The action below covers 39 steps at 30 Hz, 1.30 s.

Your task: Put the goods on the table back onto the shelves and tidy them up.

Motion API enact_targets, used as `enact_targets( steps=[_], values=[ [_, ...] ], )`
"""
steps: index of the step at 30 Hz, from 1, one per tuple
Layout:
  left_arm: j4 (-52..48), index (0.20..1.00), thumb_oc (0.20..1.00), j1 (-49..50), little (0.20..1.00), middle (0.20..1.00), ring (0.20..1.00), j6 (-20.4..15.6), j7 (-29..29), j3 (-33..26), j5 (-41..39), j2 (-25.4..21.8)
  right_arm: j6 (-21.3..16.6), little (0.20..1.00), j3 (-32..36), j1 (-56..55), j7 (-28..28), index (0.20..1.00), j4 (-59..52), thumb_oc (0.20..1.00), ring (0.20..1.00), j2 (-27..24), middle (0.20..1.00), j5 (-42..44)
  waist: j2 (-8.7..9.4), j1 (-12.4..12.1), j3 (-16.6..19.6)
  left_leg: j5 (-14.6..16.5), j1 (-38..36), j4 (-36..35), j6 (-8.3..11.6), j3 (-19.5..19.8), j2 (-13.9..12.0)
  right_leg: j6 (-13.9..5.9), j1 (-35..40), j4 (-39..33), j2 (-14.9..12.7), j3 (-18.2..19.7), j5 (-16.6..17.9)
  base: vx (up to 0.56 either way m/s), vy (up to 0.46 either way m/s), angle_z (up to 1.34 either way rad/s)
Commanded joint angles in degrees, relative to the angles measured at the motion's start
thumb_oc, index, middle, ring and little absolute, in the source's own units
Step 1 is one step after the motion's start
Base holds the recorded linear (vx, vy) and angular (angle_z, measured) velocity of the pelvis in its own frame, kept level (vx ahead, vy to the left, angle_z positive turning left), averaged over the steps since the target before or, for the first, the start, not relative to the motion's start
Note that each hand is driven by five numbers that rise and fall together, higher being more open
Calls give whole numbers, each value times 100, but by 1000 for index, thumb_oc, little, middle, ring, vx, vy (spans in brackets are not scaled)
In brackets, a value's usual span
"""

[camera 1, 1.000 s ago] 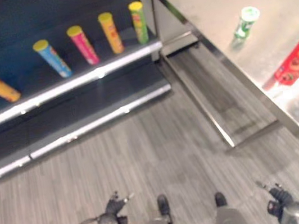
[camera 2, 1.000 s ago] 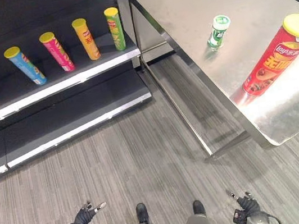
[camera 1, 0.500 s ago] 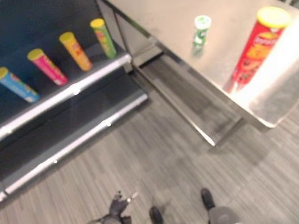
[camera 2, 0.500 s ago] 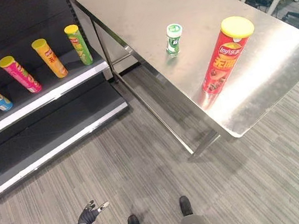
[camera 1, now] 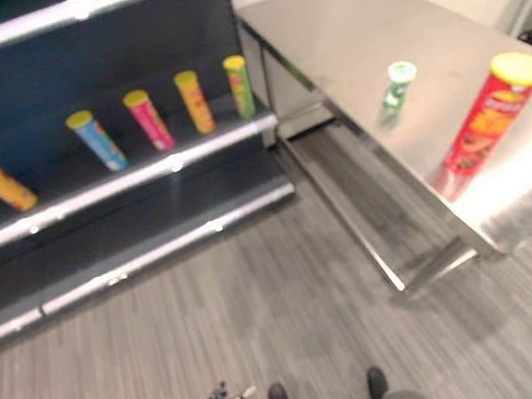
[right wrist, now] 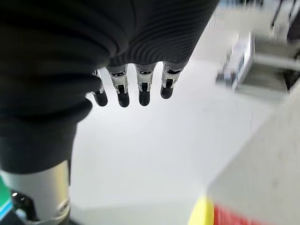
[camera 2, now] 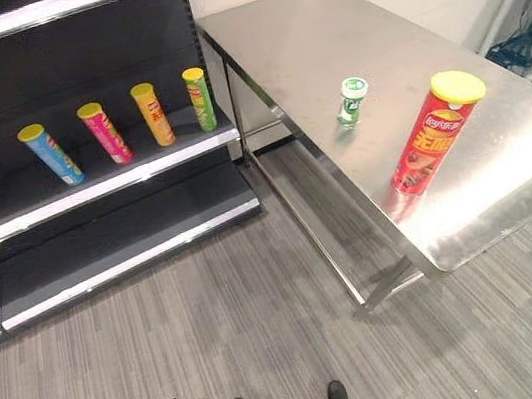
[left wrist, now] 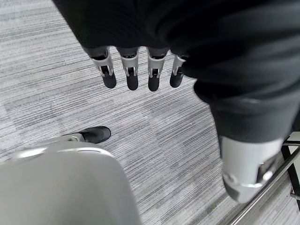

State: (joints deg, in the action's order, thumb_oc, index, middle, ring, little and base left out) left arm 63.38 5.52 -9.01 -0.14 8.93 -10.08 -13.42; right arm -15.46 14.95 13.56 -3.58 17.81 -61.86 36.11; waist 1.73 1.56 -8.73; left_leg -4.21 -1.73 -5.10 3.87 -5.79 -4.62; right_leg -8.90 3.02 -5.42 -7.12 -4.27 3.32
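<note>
Grey plank floor (camera 2: 264,311); dark shelves (camera 2: 92,187) carry a row of upright tubes (camera 2: 153,114). Steel desk (camera 2: 322,39) — red can (camera 2: 435,132) and small green bottle (camera 2: 352,102) remain unshelved. Left hand (left wrist: 136,70) and right hand (right wrist: 131,84) — fingers relaxed, empty.

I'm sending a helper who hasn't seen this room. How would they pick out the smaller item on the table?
Find the steel table to the right of the dark shelves. Two things stand on it: a tall red can with a yellow lid near the front edge, and behind it the small green-and-white container. It is much shorter, with a white top.
</note>
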Motion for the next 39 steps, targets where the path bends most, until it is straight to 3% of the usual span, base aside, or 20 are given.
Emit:
enact_targets(
  steps=[1, 10, 16, 24, 39],
  values=[
    [41, 1000, 1000, -298, 1000, 1000, 1000, -217, -57, 90, -72, -265, 70, 1000, -686, 851, -228, 1000, 414, 1000, 1000, -943, 1000, -328, 253, -175, 101, 826, -212, 354, 383, 165, -118, -347, 83, 226, -112, -192, -557, -6, -7, 6],
    [108, 1000, 1000, -283, 1000, 1000, 1000, -286, 10, 185, -203, -186, 208, 1000, -2061, 1570, -352, 1000, 497, 1000, 1000, -1889, 1000, -1220, 317, -167, 93, 782, -144, 368, 405, 199, -113, -361, 54, 276, -175, -258, -509, -4, 1, 4],
    [81, 1000, 1000, -293, 1000, 1000, 1000, -296, -11, 245, -224, -159, 240, 1000, -2603, 1755, -470, 1000, 455, 1000, 1000, -2080, 1000, -1521, 362, -170, 108, 769, -108, 361, 412, 215, -123, -367, 30, 283, -196, -272, -495, 0, 0, 0],
    [62, 1000, 1000, -327, 1000, 1000, 1000, -287, -20, 327, -289, -135, 325, 1000, -3162, 2001, -412, 1000, 599, 1000, 1000, -1998, 1000, -1868, 409, -207, 85, 746, -58, 330, 420, 233, -132, -383, -17, 267, -197, -286, -485, 0, 0, 0],
    [104, 1000, 1000, -269, 1000, 1000, 1000, -277, 11, 321, -302, -189, 433, 1000, -3481, 2203, -399, 1000, 936, 1000, 1000, -1909, 1000, -1992, 450, -261, 61, 734, -37, 310, 426, 271, -121, -385, -11, 268, -198, -312, -507, 2, 1, 3]
  ],
)
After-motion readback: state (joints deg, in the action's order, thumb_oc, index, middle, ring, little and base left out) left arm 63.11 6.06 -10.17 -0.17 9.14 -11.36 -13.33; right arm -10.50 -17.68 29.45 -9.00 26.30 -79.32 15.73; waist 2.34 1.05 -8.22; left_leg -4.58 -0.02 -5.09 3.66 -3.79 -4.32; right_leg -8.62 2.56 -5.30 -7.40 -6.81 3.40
